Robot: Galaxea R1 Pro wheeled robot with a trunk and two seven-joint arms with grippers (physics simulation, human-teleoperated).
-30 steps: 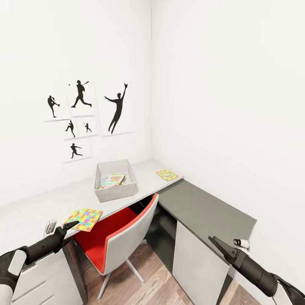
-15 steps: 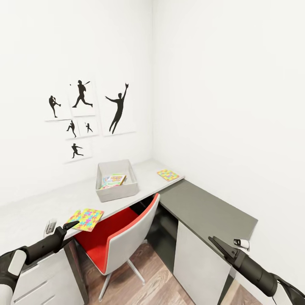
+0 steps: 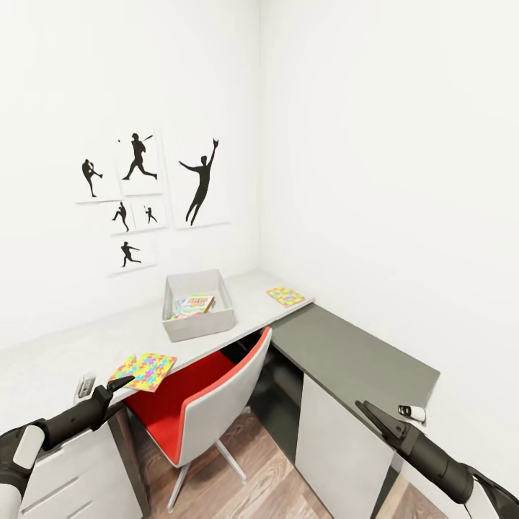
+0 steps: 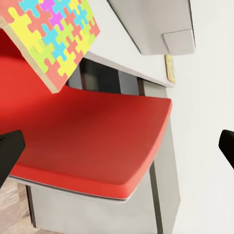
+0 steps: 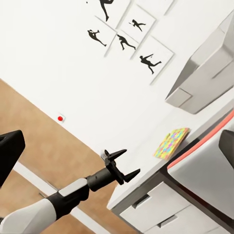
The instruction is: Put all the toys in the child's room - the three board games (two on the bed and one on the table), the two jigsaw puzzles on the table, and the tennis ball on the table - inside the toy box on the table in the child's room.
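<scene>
The toy box (image 3: 197, 316) stood on the table (image 3: 65, 353) below the silhouette pictures (image 3: 148, 194), with board games (image 3: 192, 305) lying inside it. 1 jigsaw puzzle (image 3: 144, 371) lay at the table's front edge, left of the box; the other jigsaw puzzle (image 3: 286, 296) lay right of it. The left gripper (image 3: 119, 385) hovered beside the nearer puzzle, jaws spread and empty. The right gripper (image 3: 371, 417) looked open, holding nothing, over the dark cabinet top (image 3: 353, 360). A red chair (image 3: 205, 404) sat under the table.

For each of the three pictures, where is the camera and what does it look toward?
Head view: high on the robot, facing the table corner and toy box; both arms show low.
Left wrist view: at the left arm, facing the red chair and a jigsaw puzzle; dark jaw tips at the edges.
Right wrist view: at the right arm, facing the left gripper.
All share that puzzle.
</scene>
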